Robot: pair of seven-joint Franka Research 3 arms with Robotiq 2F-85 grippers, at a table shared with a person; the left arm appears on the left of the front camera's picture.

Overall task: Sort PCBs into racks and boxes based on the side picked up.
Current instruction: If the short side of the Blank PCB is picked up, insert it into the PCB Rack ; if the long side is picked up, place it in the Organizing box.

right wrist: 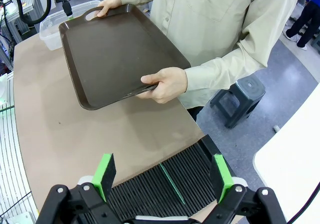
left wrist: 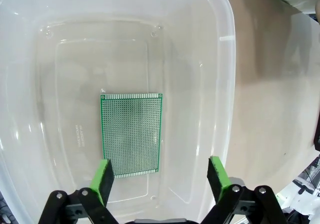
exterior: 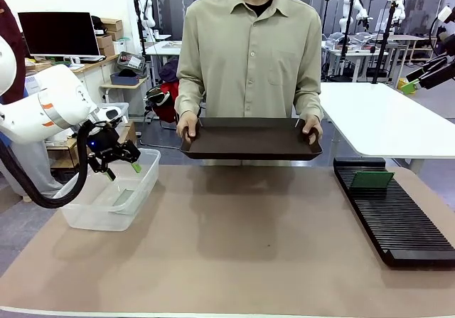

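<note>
Left gripper (left wrist: 160, 176) hangs over clear box (exterior: 146, 172) at table's left edge, jaws spread, nothing held. One PCB (left wrist: 132, 135) lies flat on box floor, long axis along box length, short edge toward far wall. Your risk here: descending fingers could scrape box wall or nudge board.

Person holds dark tray (exterior: 249, 139) above table's far edge; watch for arm sweeping into it.

Second PCB (exterior: 372, 179) stands tilted in rack (exterior: 398, 222) near far end, right edge; edge-on in wrist view, could topple. Right gripper (right wrist: 162, 176) above it, spread, empty.

green dotted-grid pcb (left wrist: 131, 134) in clear tub (left wrist: 220, 58); black slotted rack (exterior: 394, 215); dark brown tray (exterior: 249, 139); tan table (exterior: 227, 261).
</note>
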